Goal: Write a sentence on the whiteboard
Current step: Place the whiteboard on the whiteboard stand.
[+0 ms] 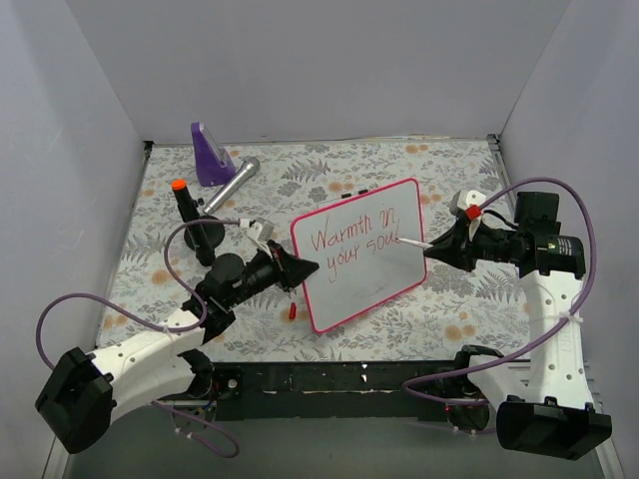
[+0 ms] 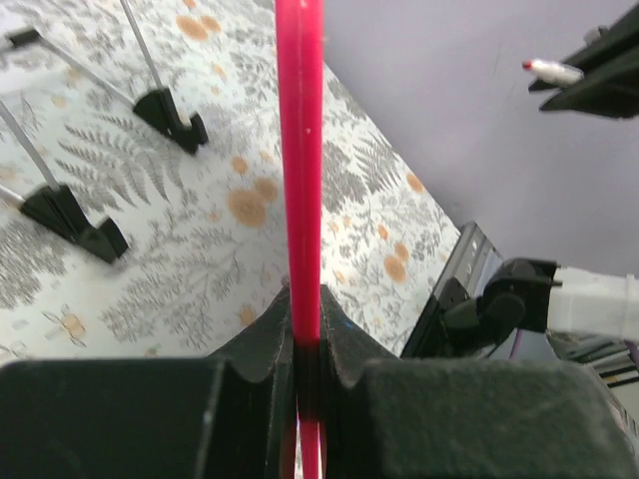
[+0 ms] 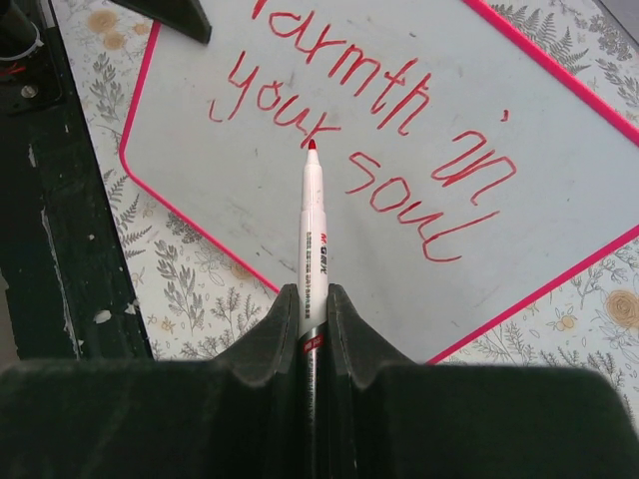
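Observation:
The whiteboard, white with a pink-red frame, is tilted up at the table's middle. The sentence in red reads "Warmth in your soul" in two lines; it also shows in the right wrist view. My left gripper is shut on the board's left frame edge. My right gripper is shut on a white marker with a red tip, held just off the board's right side near "soul". The marker's tip also shows in the left wrist view.
A purple stand, a silver cylinder and a black post with an orange cap stand at the back left. A small red cap lies by the board's near left edge. Black clip feet rest on the patterned mat.

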